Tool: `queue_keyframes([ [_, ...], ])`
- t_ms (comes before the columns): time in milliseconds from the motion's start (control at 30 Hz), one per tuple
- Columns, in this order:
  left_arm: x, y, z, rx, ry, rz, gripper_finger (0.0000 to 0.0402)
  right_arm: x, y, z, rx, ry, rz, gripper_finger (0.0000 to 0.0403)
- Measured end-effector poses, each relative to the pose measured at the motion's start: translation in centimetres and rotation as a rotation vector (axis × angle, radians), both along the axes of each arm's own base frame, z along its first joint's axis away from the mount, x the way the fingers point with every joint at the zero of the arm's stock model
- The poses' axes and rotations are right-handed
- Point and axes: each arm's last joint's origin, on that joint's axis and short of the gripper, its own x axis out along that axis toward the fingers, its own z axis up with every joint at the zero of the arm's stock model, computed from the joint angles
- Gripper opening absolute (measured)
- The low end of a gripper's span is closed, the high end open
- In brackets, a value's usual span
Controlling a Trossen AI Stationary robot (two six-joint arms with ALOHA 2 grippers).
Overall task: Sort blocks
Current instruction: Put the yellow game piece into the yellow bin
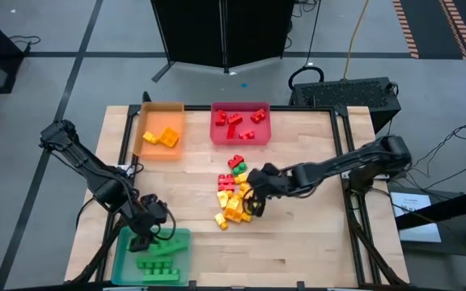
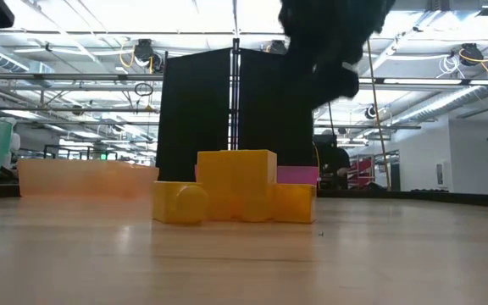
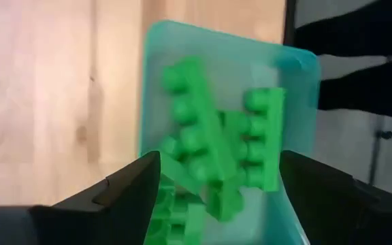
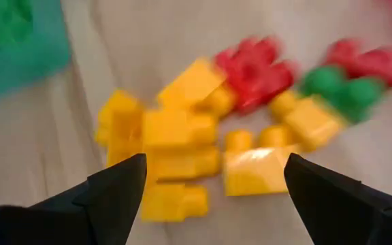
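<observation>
Blocks (image 1: 235, 192) lie heaped at centre of your high view; the right gripper (image 1: 256, 197) hangs at the heap's right edge, the left gripper (image 1: 146, 234) over the teal tray (image 1: 122, 257) at lower left. Low view: yellow bricks (image 2: 235, 188) mid-frame. Left wrist: fingers spread, empty, over green bricks (image 3: 213, 153). Right wrist: fingers wide above yellow pieces (image 4: 172, 139); likely a pick is next, so you must descend and close.
</observation>
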Motion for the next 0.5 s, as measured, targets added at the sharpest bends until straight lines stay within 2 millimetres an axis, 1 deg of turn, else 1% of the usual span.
queue_keyframes([
  [133,0.1,0.2,0.0,0.049,-0.039,0.037,0.0304,1.8,1.1,-3.4,-0.021,0.048,0.134,0.0338],
  [233,0.2,0.3,0.0,0.058,-0.043,0.085,0.0304,3.0,1.7,-5.0,-0.006,0.077,0.189,0.0338],
  [300,0.2,0.3,0.0,0.058,-0.042,0.102,0.0304,3.7,1.9,-4.9,-0.003,0.110,0.208,0.0338],
  [400,0.2,0.3,0.0,0.066,-0.050,0.132,0.0304,4.5,2.1,-4.4,-0.047,0.189,0.234,0.0338],
  [500,0.3,0.4,0.0,0.080,-0.063,0.151,0.0304,5.3,2.2,-4.0,-0.070,0.220,0.256,0.0338],
])
